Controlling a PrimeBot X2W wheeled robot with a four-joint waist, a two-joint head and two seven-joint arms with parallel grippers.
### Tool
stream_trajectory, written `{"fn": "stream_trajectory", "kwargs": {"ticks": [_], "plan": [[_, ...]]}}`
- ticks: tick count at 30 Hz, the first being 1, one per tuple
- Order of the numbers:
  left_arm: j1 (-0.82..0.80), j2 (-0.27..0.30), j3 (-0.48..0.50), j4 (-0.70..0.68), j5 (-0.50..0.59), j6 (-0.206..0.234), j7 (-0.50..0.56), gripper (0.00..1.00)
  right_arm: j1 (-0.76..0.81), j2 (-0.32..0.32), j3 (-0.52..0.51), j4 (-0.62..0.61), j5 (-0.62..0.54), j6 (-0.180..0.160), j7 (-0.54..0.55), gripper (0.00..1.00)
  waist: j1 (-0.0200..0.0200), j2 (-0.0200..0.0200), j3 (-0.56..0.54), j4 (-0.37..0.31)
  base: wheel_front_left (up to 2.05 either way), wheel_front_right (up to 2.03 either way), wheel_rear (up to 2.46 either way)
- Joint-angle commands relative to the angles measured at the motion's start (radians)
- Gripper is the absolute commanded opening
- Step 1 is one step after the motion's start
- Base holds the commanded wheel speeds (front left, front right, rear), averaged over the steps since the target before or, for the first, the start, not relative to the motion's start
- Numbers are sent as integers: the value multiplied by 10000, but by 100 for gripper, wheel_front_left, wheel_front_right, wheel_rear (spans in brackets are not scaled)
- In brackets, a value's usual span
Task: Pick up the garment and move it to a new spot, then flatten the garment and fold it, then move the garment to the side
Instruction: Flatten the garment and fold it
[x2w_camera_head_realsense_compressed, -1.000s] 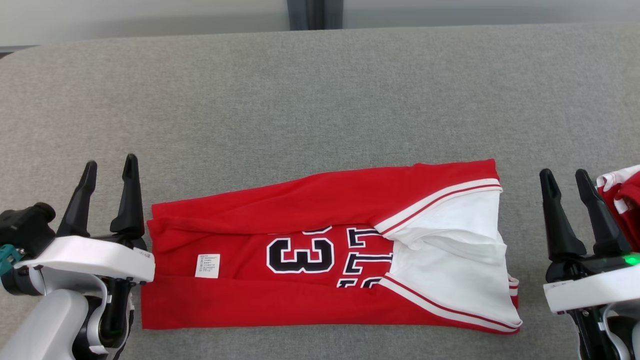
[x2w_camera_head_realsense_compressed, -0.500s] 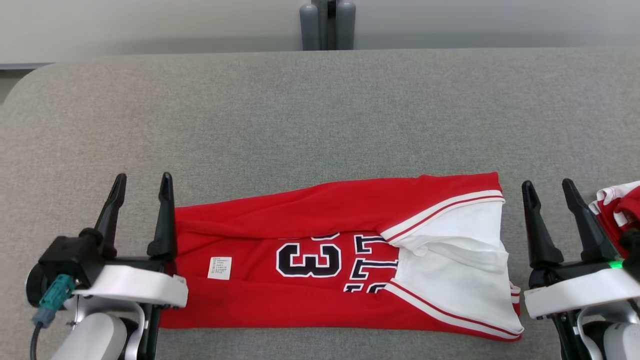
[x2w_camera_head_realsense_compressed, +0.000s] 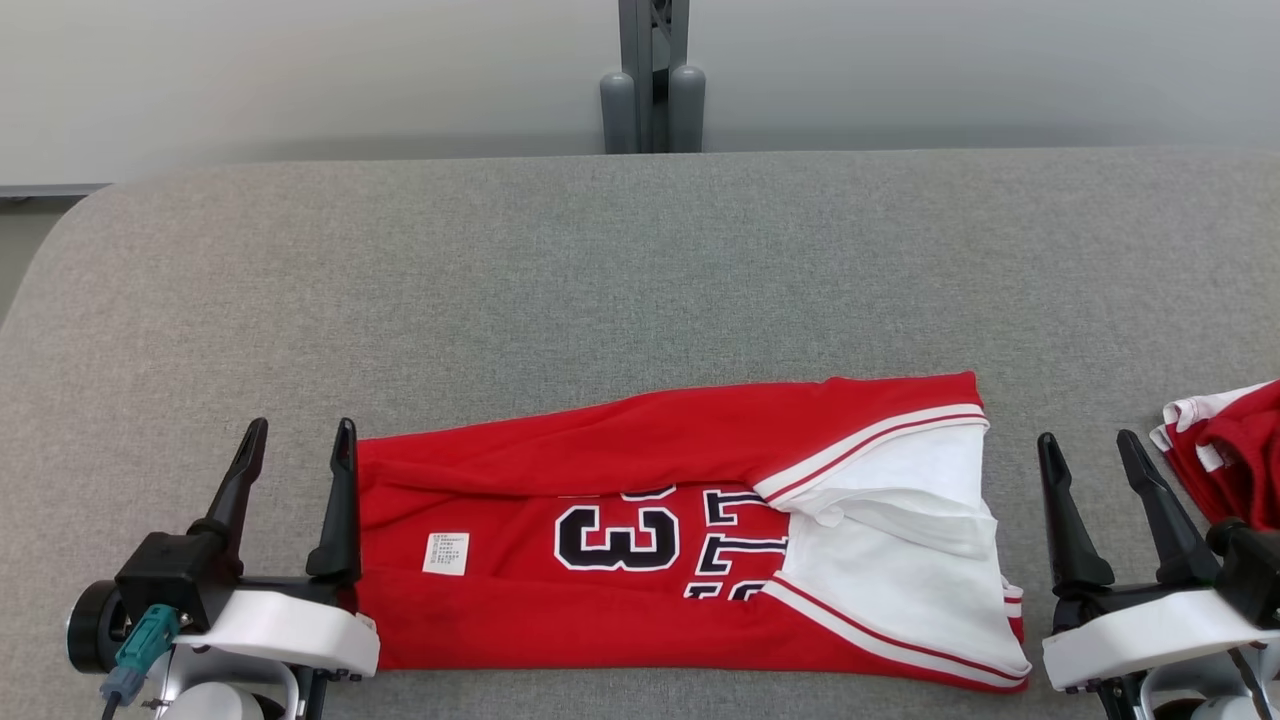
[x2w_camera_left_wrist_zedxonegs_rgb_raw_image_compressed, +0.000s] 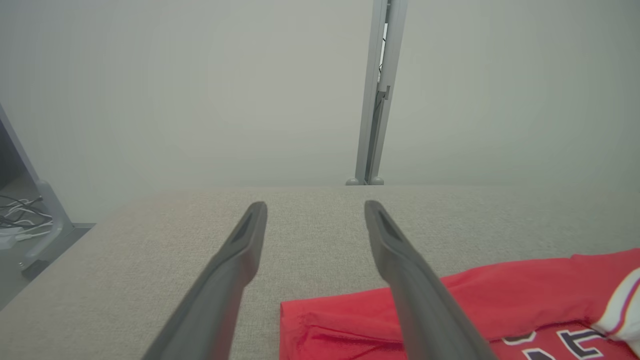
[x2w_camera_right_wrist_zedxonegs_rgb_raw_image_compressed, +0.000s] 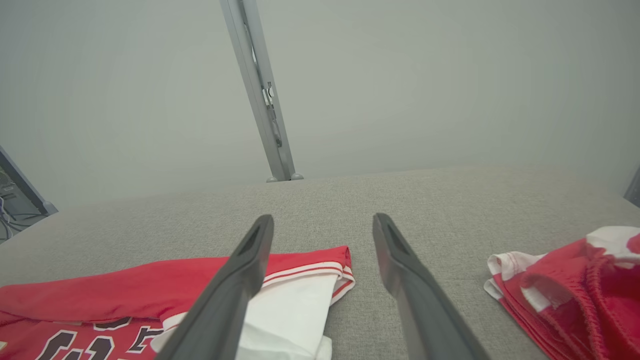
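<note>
risking an undone fold: red jersey (x2w_camera_head_realsense_compressed: 620, 450) lying in a long strip at the near edge of the desk (x2w_camera_head_realsense_compressed: 640, 270), between left claw (x2w_camera_head_realsense_compressed: 300, 428) and right claw (x2w_camera_head_realsense_compressed: 1085, 440), both spread wide and empty. could pinch only the loose top flap, or snag the second red garment (x2w_camera_head_realsense_compressed: 1225, 455) just beside the right claw. grey fabric top, pale wall (x2w_camera_head_realsense_compressed: 300, 80), metal post (x2w_camera_head_realsense_compressed: 653, 75) behind.

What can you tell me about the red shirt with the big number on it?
The red jersey lies flat on the grey cloth-covered table, folded into a long strip with its long edges turned in over the middle. It looks like soft knit cloth. A black-and-white number 3 and some letters peek out, partly covered. Its right end is white with red stripes, and a small white label shows near the left end.
</note>
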Motion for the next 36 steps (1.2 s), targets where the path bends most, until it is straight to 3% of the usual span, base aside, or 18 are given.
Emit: {"fn": "stream_trajectory", "kwargs": {"ticks": [1, 7, 22, 36], "plan": [[93, -12, 73, 31, 81, -60, -32, 100, 78, -18, -35, 15, -19, -1, -59, 100, 0, 0, -49, 4, 0, 0, 0], [190, -96, 97, 183, 183, -272, -33, 100, 81, -16, -8, 150, 107, -1, -21, 100, 0, 0, -154, 43, 0, 0, 0], [-191, -171, -82, 275, 405, -324, -33, 100, -178, -17, 34, 1035, 89, -1, 412, 100, 0, 0, 78, 383, 0, 0, 0], [-542, -376, -36, 443, 462, -609, -34, 100, -1445, -24, 770, 4824, 1169, -1, -310, 100, 0, 0, 575, 511, 0, 0, 0]]}}
